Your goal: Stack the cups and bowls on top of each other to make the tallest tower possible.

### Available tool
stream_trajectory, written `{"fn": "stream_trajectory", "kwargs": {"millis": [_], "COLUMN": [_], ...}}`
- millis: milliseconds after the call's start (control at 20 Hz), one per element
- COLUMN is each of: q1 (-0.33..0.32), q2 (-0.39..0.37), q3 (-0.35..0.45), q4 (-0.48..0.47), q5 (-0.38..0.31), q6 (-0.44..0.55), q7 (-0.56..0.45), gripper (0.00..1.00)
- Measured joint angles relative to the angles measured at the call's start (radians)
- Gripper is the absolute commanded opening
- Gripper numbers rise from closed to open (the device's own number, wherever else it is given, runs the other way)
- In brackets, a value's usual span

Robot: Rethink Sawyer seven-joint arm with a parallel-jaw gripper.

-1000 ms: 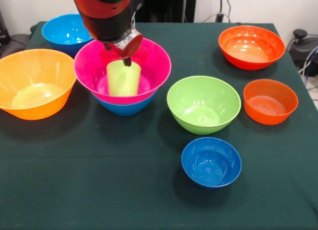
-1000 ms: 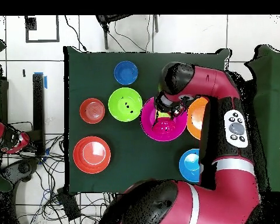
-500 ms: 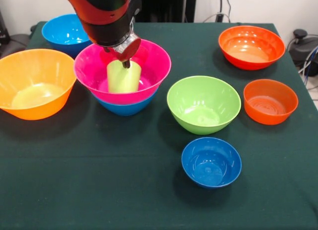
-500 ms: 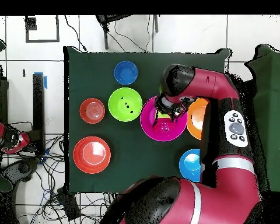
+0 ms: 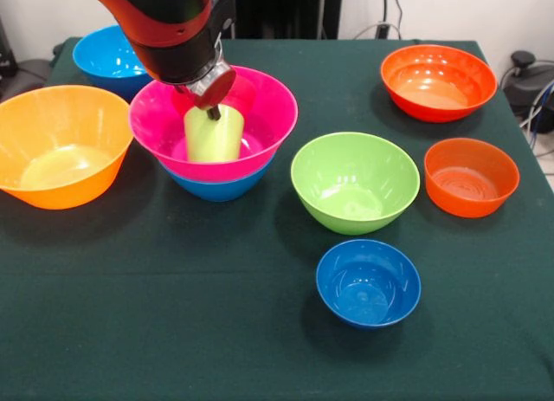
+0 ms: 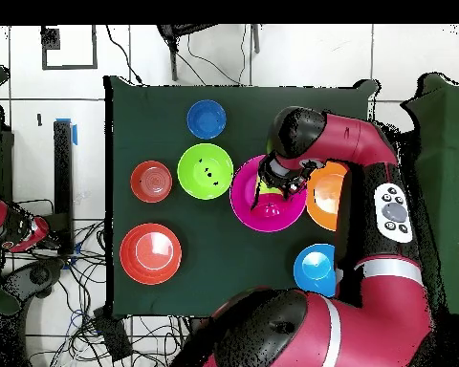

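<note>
A lime-green cup stands inside the large pink bowl, which is nested in a medium blue bowl; together they form the tower at the table's left centre. My gripper hangs right at the cup's rim, and the arm's wrist hides the far side of the bowl. From above, the gripper sits over the pink bowl. A green bowl and a small blue bowl stand loose to the right of the tower.
A large orange bowl nearly touches the tower on its left, and another blue bowl stands behind that. At the right are a large red-orange bowl and a smaller one.
The wrist and gripper have drifted a little left and down in the front view. The cup stays in the pink bowl, and no bowl has moved.
</note>
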Motion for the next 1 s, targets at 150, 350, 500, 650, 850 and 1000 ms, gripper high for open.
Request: {"fn": "stream_trajectory", "kwargs": {"millis": [150,350,500,650,850,1000], "q1": [-0.005,-0.014,-0.023,-0.029,-0.031,-0.034], "q2": [0.001,0.002,0.003,0.005,0.005,0.005], "q3": [0.008,0.019,0.029,0.036,0.039,0.042], "q4": [0.0,0.0,0.0,0.0,0.0,0.0], "q5": [0.0,0.0,0.0,0.0,0.0,0.0], "q6": [0.001,0.001,0.001,0.001,0.001,0.001], "q7": [0.0,0.0,0.0,0.0,0.0,0.0], "gripper": [1.0,1.0,1.0,1.0,1.0,1.0]}}
